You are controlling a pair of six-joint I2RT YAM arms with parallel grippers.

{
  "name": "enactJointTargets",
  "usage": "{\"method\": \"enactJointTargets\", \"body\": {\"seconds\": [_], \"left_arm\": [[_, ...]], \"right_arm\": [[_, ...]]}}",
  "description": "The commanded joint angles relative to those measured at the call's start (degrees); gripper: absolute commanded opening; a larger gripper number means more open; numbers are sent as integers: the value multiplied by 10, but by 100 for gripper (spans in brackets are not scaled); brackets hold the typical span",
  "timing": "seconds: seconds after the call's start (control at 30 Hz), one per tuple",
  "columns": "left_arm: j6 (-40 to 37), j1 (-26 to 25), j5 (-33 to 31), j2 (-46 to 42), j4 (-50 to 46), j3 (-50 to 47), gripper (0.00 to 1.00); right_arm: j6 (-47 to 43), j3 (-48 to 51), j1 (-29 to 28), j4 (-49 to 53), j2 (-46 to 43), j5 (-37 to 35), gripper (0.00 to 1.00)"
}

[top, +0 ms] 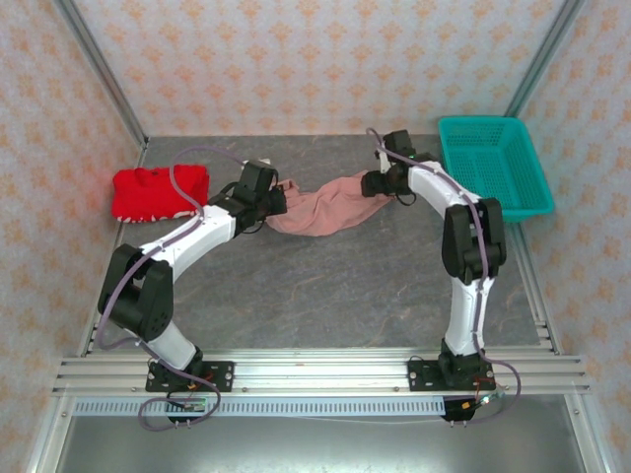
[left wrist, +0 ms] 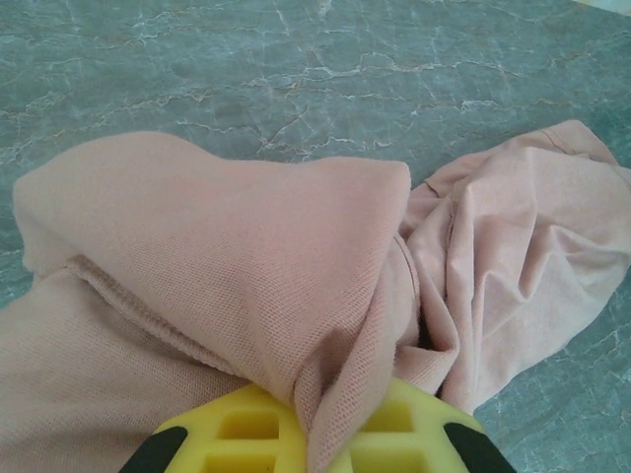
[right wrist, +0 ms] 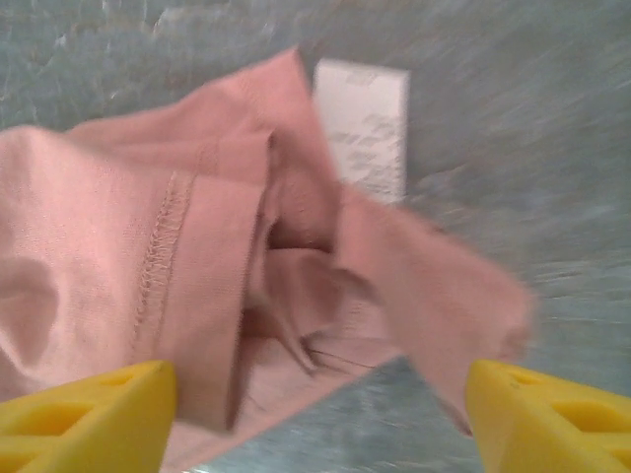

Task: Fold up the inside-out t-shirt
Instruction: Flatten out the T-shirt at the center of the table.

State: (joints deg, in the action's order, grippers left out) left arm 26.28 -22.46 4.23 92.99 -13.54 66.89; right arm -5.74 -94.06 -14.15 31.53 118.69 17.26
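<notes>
Your t-shirt [top: 325, 207], bunched at upper centre.
Left gripper [top: 279, 203] at its left end, right gripper [top: 375, 185] at its right end.

I read the inside-out t-shirt [top: 320, 209] as dusty salmon-pink and plain, with stitching in the same tone. Its label [right wrist: 363, 123] is white with faint grey print. Other garment [top: 158, 192]: bright red, white trim. Basket [top: 493, 163]: teal. Tabletop [top: 335, 286]: grey-green, pale marble veining. Walls [top: 296, 59]: pale pink, orange floral repeat. Left pincer [left wrist: 315, 429] and right pincer [right wrist: 320, 384]: yellow. Arms [top: 202, 235]: white, black joints.
</notes>
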Motion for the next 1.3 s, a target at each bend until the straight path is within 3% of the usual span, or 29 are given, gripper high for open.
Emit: {"method": "enactJointTargets", "body": {"seconds": [0.0, 0.13, 0.2, 0.23, 0.33, 0.47, 0.57, 0.77, 0.97, 1.1, 1.27], "left_arm": [[-4, 4, 6, 12, 4, -6, 0], [-9, 4, -7, 11, -1, -5, 0], [-12, 5, -18, 1, -6, -3, 0], [-14, 6, -23, -8, -9, -1, 0], [-18, 10, -37, -51, -6, -5, 0], [-19, 16, -48, -134, 15, -17, 0], [-22, 19, -55, -184, 23, -10, 0], [-32, 21, -72, -267, 36, 8, 0], [-74, 21, -140, -323, -13, 36, 0], [-85, 21, -161, -368, -33, 37, 0], [-81, 21, -131, -416, -39, 47, 0]], "right_arm": [[56, -27, -7, -40, 35, 97, 63], [61, -62, -7, -16, 48, 87, 17], [54, -56, -7, -8, 16, 50, 2], [51, -44, -7, -10, -12, 29, 0], [51, 23, -7, -56, -132, 3, 0], [94, 124, -12, -176, -278, 61, 0], [99, 153, -26, -221, -356, 65, 0], [119, 140, -31, -231, -428, 55, 0], [106, 107, -31, -146, -490, -5, 0], [111, 119, -31, -155, -535, 51, 0], [133, 111, -31, -159, -583, 116, 0]]}}
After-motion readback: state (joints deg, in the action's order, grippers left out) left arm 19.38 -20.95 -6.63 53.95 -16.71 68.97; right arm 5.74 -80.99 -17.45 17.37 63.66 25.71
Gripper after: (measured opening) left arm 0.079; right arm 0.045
